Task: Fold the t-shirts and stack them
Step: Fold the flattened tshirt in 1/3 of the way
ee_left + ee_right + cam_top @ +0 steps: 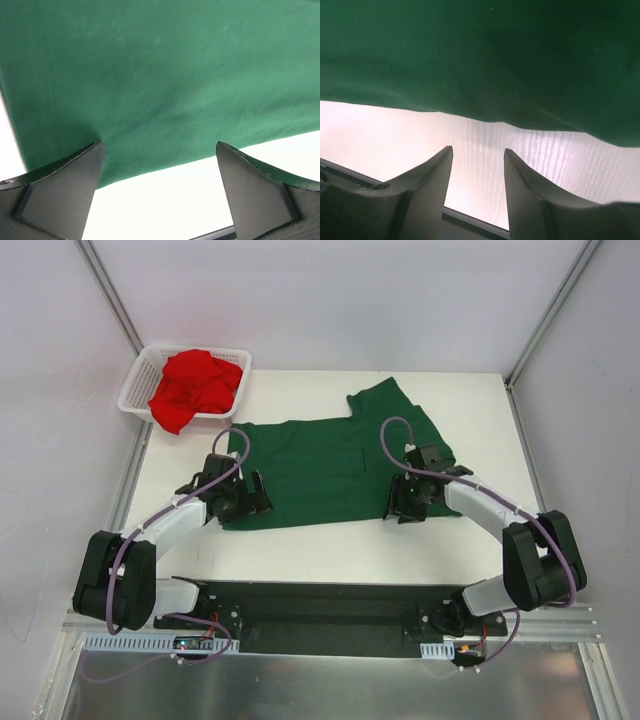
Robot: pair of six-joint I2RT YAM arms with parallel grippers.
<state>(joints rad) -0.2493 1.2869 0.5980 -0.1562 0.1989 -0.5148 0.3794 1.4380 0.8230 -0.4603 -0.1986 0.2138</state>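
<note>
My left pincer (159, 146) gapes wide and empty over the near-left hem of the dark green cloth t-shirt (320, 465). My right pincer (478, 150) is half parted, gripping nothing, at its near-right edge. The shirt lies spread on the white table (330, 552). The crumpled red cloth t-shirt (195, 388) sits in the white plastic mesh basket (133, 392) at the far-left corner, with plain white walls (330, 300) around.

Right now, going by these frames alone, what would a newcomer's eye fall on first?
The dark green t-shirt spread flat across the middle of the table dominates the scene. Next comes the bright red t-shirt, crumpled in the white mesh basket at the far left corner. The left gripper and right gripper sit at the green shirt's near edge, one toward each side, jaws apart and gripping nothing.
</note>
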